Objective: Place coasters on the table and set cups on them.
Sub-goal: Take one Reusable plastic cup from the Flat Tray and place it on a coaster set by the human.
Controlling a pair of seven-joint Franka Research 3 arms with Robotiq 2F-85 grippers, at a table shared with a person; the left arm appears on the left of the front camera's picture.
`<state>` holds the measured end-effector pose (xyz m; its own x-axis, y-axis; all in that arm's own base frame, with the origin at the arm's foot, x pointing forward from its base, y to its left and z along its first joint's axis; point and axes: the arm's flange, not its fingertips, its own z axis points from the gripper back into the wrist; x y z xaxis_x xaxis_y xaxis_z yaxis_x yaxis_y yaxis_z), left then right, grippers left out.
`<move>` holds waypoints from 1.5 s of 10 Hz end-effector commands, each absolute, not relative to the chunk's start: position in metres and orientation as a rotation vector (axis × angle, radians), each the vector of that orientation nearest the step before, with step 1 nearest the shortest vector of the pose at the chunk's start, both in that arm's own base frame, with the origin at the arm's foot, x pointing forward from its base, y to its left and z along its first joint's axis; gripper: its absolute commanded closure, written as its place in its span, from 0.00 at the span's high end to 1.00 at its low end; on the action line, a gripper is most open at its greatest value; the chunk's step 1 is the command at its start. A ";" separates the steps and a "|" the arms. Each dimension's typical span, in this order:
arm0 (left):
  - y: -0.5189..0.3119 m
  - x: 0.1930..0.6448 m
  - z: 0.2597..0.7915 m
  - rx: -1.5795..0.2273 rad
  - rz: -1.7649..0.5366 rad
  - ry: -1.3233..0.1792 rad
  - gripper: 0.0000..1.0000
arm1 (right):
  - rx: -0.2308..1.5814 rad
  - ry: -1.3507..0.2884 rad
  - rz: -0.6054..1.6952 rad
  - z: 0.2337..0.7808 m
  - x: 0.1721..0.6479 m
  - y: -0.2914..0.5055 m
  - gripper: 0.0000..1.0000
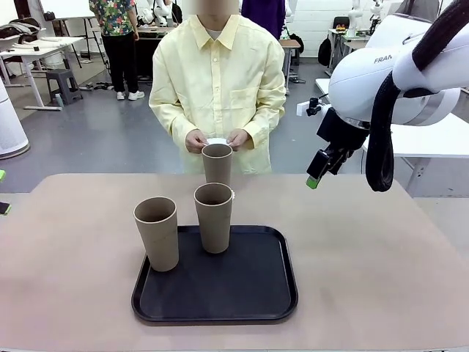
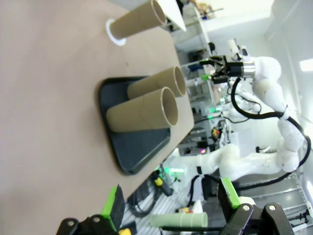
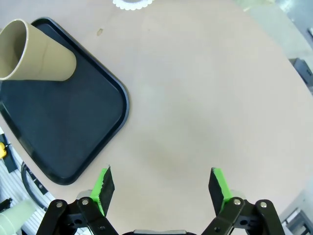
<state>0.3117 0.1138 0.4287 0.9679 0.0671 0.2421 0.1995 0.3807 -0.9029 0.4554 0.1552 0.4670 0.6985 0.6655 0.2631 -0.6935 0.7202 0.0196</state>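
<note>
Two brown-beige cups (image 1: pixel 157 233) (image 1: pixel 213 217) stand on a black tray (image 1: pixel 215 282) near the front of the beige table (image 1: pixel 366 249). A third cup (image 1: pixel 217 163) stands farther back on the table, and in the left wrist view this cup (image 2: pixel 139 22) rests on a white lacy coaster (image 2: pixel 115 33). The person's hands hold another white coaster (image 1: pixel 217 141) just behind its rim. My right gripper (image 1: pixel 316 172) (image 3: pixel 161 183) hangs open and empty above the table's right side. My left gripper (image 2: pixel 171 200) is open and empty, off the table's left edge.
The right wrist view looks down on bare tabletop (image 3: pixel 205 98) right of the tray (image 3: pixel 63 122), with one cup (image 3: pixel 39 49) and a coaster's edge (image 3: pixel 132 4) at the top. The person (image 1: pixel 217 81) stands at the far edge.
</note>
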 end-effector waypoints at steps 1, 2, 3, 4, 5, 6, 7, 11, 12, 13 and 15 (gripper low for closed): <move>0.115 0.311 0.429 -1.187 -0.099 -0.265 1.00 | 0.121 -0.245 0.759 0.467 0.455 0.155 1.00; 0.115 0.311 0.429 -1.187 -0.099 -0.265 1.00 | 0.375 -0.314 0.714 0.474 0.426 0.115 1.00; 0.115 0.311 0.429 -1.187 -0.099 -0.265 1.00 | 0.585 -0.347 0.645 0.481 0.413 0.068 1.00; 0.115 0.311 0.429 -1.187 -0.099 -0.265 1.00 | 0.699 -0.360 0.524 0.485 0.408 0.020 1.00; 0.115 0.311 0.429 -1.187 -0.099 -0.265 1.00 | 0.770 -0.301 0.440 0.487 0.398 -0.016 1.00; 0.115 0.311 0.429 -1.187 -0.099 -0.265 1.00 | 0.818 -0.251 0.394 0.487 0.386 -0.047 1.00; 0.115 0.311 0.429 -1.187 -0.099 -0.265 1.00 | 0.876 -0.271 0.346 0.483 0.374 -0.078 1.00; 0.115 0.311 0.429 -1.187 -0.099 -0.265 1.00 | 1.214 -0.312 0.351 0.425 0.347 -0.183 1.00; 0.115 0.311 0.429 -1.187 -0.099 -0.265 1.00 | 1.284 -0.371 0.367 0.412 0.344 -0.200 1.00; 0.115 0.311 0.429 -1.187 -0.099 -0.265 1.00 | 1.336 -0.399 0.378 0.401 0.345 -0.209 1.00; 0.115 0.311 0.429 -1.187 -0.099 -0.265 1.00 | 1.395 -0.405 0.384 0.383 0.355 -0.220 1.00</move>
